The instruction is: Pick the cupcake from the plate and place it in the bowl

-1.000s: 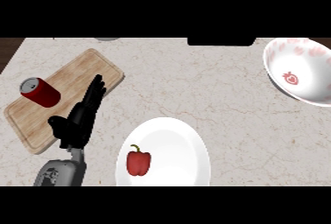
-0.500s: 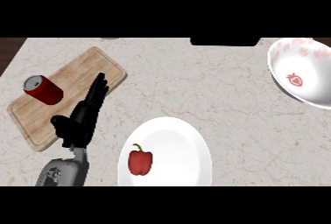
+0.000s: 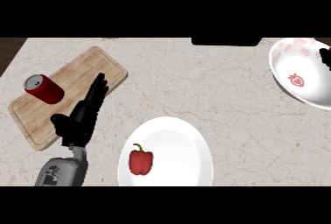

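Observation:
A white plate lies at the front middle of the counter, and a red bell pepper rests on its left part; I see no cupcake. At the far right stands a white bowl with red strawberry marks, cut off by the view's edge. My left hand is open, its fingers straight and pointing away over the wooden cutting board's near edge, left of the plate and apart from it. A black piece of my right hand shows at the right edge over the bowl.
A wooden cutting board lies slantwise at the left, with a red can standing on it beside my left hand. A dark object sits at the counter's back edge. Bare marble stretches between the board and the bowl.
The left hand and the pepper have stayed as they were. A black part of the right hand has come into view at the right edge over the bowl.

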Robot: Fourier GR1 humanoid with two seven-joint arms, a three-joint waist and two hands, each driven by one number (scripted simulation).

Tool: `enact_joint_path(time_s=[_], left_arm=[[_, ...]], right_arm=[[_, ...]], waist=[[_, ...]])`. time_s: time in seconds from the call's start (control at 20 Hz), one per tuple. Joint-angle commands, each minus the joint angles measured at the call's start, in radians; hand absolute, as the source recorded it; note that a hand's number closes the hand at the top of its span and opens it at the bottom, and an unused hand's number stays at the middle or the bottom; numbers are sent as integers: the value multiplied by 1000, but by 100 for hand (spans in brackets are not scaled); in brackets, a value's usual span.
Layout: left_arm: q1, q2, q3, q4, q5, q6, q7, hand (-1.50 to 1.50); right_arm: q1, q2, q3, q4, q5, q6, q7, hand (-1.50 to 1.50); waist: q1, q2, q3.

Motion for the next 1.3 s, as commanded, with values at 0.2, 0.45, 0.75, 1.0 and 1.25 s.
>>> enact_joint_path(time_s=[0.2, 0.45, 0.75, 1.0, 1.25], left_arm=[[36, -33, -46, -27, -24, 7, -13, 0], [-1, -40, -35, 23, -52, 39, -22, 0], [7, -40, -48, -41, -38, 23, 13, 0], [-8, -28, -24, -21, -24, 14, 13, 0], [-11, -41, -44, -16, -49, 28, 9, 0]], right_arm=[[-183, 40, 0, 495, 147, -134, -242, 150], [-157, 18, -29, 660, 97, 14, -335, 150], [-227, 33, -34, 801, 95, 134, -472, -150], [-253, 30, -126, 859, 18, 145, -583, -150], [-297, -4, -222, 904, -63, 165, -584, -150]], waist=[[12, 3, 1], [4, 7, 2], [14, 5, 3], [13, 8, 3], [6, 5, 3]])
